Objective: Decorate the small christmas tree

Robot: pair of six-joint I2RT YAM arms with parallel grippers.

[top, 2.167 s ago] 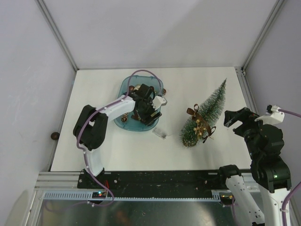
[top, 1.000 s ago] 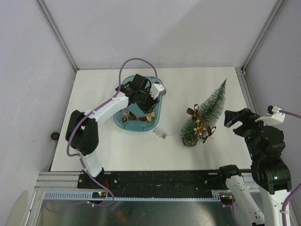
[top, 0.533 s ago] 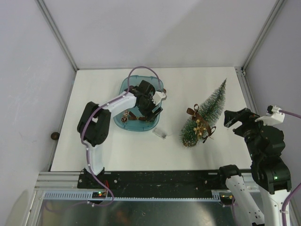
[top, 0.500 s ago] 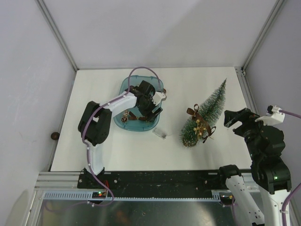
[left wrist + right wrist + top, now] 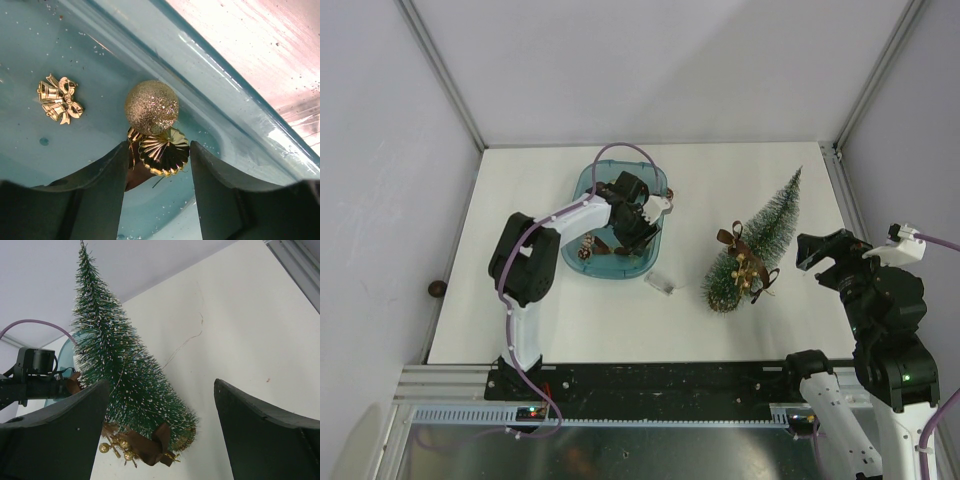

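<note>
- Left gripper (image 5: 159,150) straddles a gold pleated ornament (image 5: 165,156) in the teal tray (image 5: 235,120), apparently to pick it; I cannot tell if it grips.
- Right gripper (image 5: 161,385), wide open and empty, hovers by the small christmas tree (image 5: 760,238), which lies right of the tray.

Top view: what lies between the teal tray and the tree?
Seen from above: mostly bare table; one small pale object, too small to identify, lies by the tray's near corner.
</note>
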